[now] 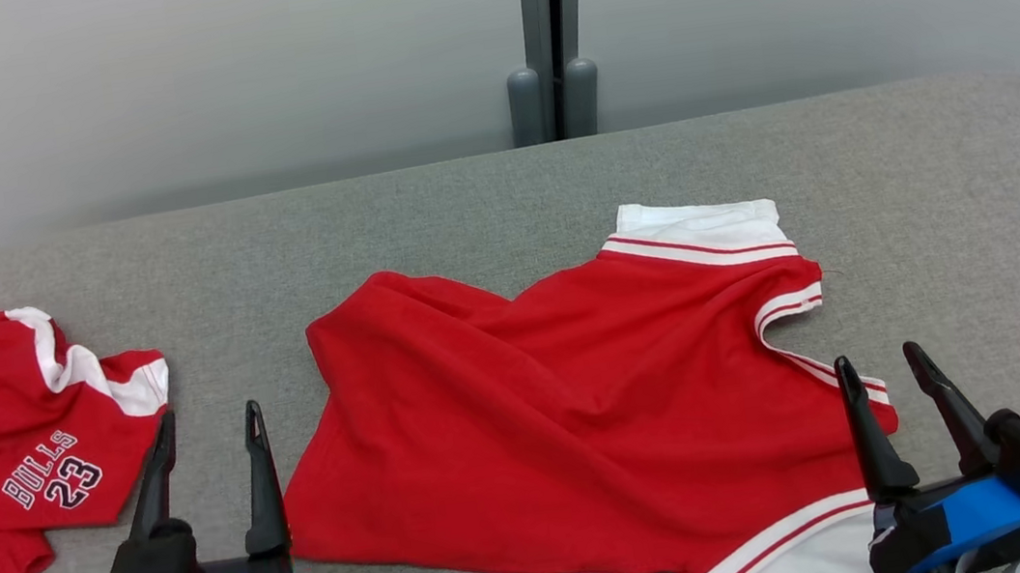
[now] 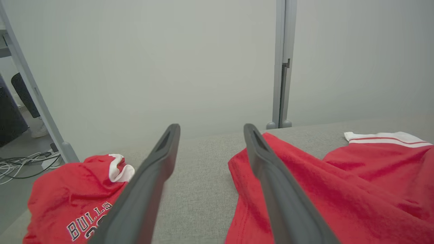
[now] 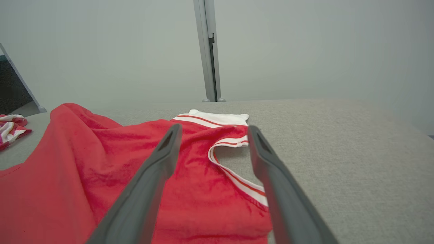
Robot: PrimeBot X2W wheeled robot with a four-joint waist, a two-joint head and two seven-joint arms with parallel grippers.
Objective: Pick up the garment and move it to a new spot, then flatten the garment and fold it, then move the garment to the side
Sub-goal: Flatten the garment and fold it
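The garment (image 1: 565, 416) is a red jersey with white striped trim, spread with some wrinkles across the middle of the grey table (image 1: 499, 200). It also lies at the right of the left wrist view (image 2: 339, 189) and under the fingers in the right wrist view (image 3: 101, 176). My left gripper (image 1: 208, 429) stands open just left of the garment's lower left edge, with nothing between its fingers. My right gripper (image 1: 877, 360) is open over the garment's right edge near the armhole, holding nothing.
A second red garment (image 1: 23, 444) printed "BULLS 23" lies crumpled at the table's left end, close to my left gripper. A pale wall with a grey post (image 1: 547, 29) stands behind the table. Bare grey table surface stretches along the back and far right.
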